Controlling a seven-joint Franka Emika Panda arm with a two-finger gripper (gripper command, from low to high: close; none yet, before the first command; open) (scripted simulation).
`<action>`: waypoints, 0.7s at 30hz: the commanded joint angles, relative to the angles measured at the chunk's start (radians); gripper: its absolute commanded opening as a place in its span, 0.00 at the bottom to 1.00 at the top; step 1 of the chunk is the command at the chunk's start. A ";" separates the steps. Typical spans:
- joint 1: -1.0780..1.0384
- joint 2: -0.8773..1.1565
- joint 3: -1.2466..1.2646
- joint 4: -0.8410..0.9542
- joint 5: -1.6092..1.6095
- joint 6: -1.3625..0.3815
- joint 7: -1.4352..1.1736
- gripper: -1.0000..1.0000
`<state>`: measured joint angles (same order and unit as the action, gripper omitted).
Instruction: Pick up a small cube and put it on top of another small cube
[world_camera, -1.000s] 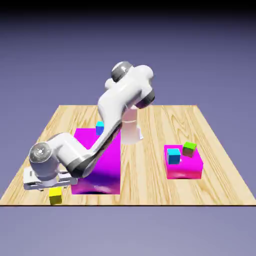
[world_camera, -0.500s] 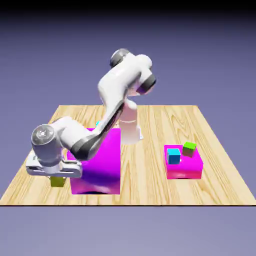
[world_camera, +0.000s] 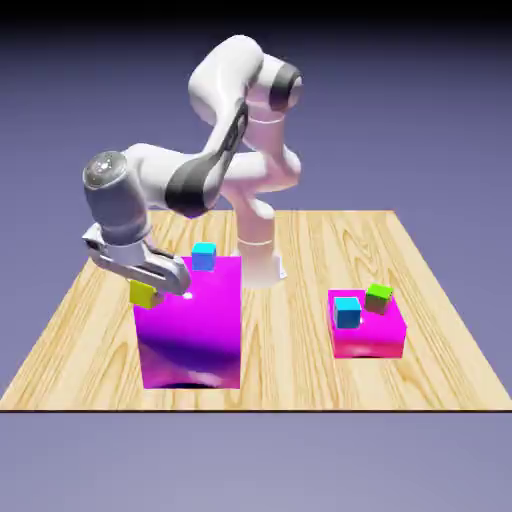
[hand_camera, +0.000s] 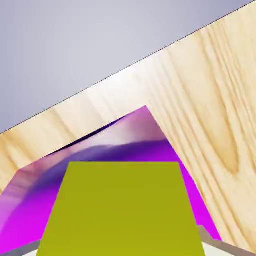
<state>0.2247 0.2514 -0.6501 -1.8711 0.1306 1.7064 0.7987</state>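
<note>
My gripper (world_camera: 147, 291) is shut on the small yellow cube (world_camera: 143, 296) and holds it in the air. It hangs at the upper left corner of the tall magenta block (world_camera: 190, 335), about level with the block's top. In the hand view the yellow cube (hand_camera: 120, 210) fills the lower middle between the grey fingertips (hand_camera: 214, 245), with the magenta block (hand_camera: 150, 132) below it. One small cyan cube (world_camera: 204, 257) sits on the tall block's far edge. A second cyan cube (world_camera: 347, 312) rests on the low magenta block (world_camera: 368, 335).
A tiny green cube (world_camera: 378, 297) sits tilted beside the cyan one on the low magenta block at the exterior view's right. The wooden table (world_camera: 320, 250) carries both blocks, and the robot's base (world_camera: 262, 265) stands just behind the tall block.
The jaws closed on the yellow cube at the table's front left edge. The arm then raised it to the height of the tall block's top, slightly toward the exterior view's right.
</note>
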 joint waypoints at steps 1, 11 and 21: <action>-0.028 -0.036 0.032 -0.030 -0.011 -0.015 -0.003 0.00; -0.307 -0.399 0.353 -0.325 -0.099 -0.166 -0.033 0.00; -0.365 -0.551 0.430 -0.582 -0.164 -0.024 0.067 0.00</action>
<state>-0.1399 -0.2994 -0.2204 -2.4534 -0.0309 1.6821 0.8652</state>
